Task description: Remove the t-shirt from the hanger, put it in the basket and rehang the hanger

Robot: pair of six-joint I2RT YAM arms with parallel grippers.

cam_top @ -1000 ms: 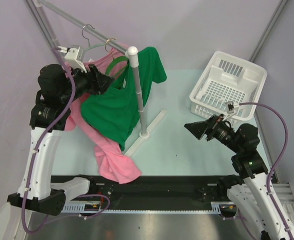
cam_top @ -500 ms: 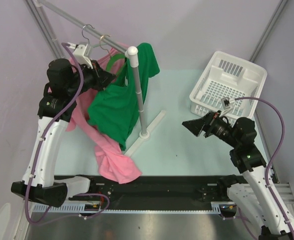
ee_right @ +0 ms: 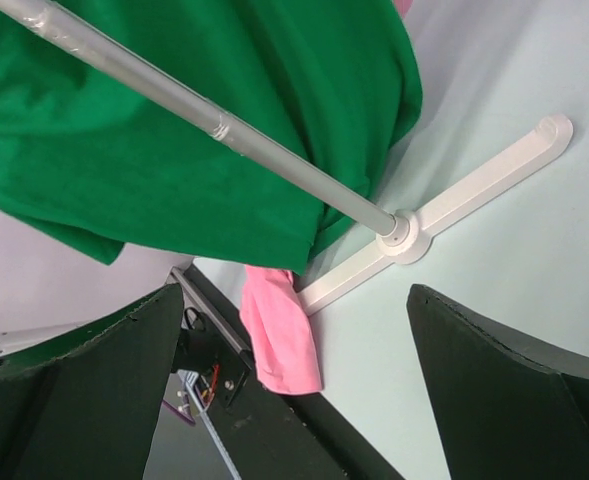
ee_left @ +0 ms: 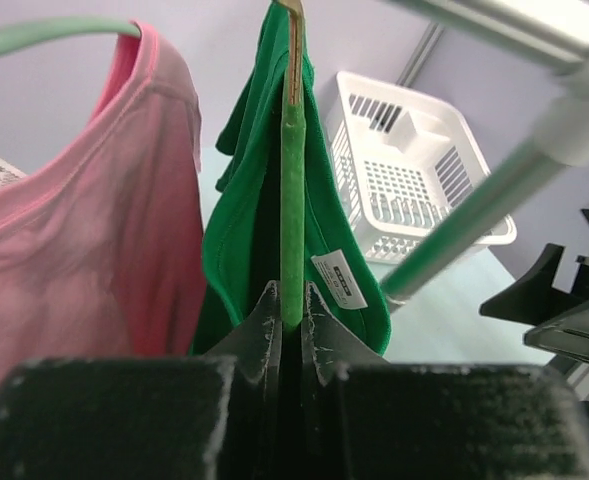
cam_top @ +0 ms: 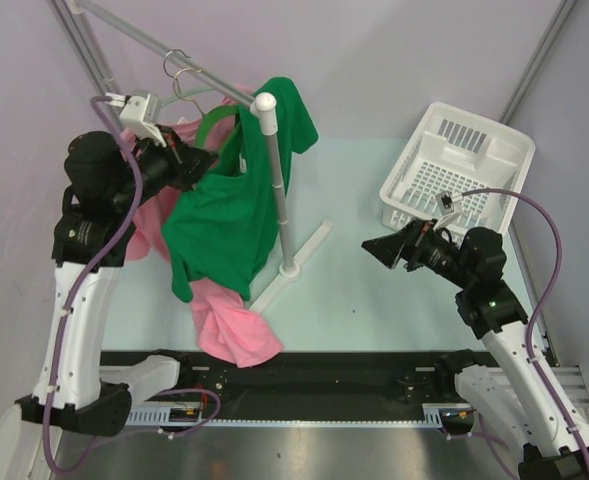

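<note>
A green t-shirt (cam_top: 224,215) hangs on a green hanger (cam_top: 217,115) at the rack's white upright pole (cam_top: 277,185). My left gripper (cam_top: 196,165) is shut on the hanger's green bar. In the left wrist view the bar (ee_left: 291,200) runs up from between my closed fingers (ee_left: 267,315), with the green shirt (ee_left: 239,235) draped around it. My right gripper (cam_top: 377,247) is open and empty, well above the table to the right of the rack. Its wrist view shows the green shirt (ee_right: 174,130) from below.
A pink t-shirt (cam_top: 229,325) hangs on a pale hanger (ee_left: 54,30) behind the green one and trails onto the table. The rack's cross foot (cam_top: 294,262) lies mid-table. A white basket (cam_top: 459,170) stands at the back right. The metal rail (cam_top: 144,40) crosses the top left.
My left gripper has stayed about where it was, and the green shirt hangs at about the same height. My right gripper has also stayed about where it was.
</note>
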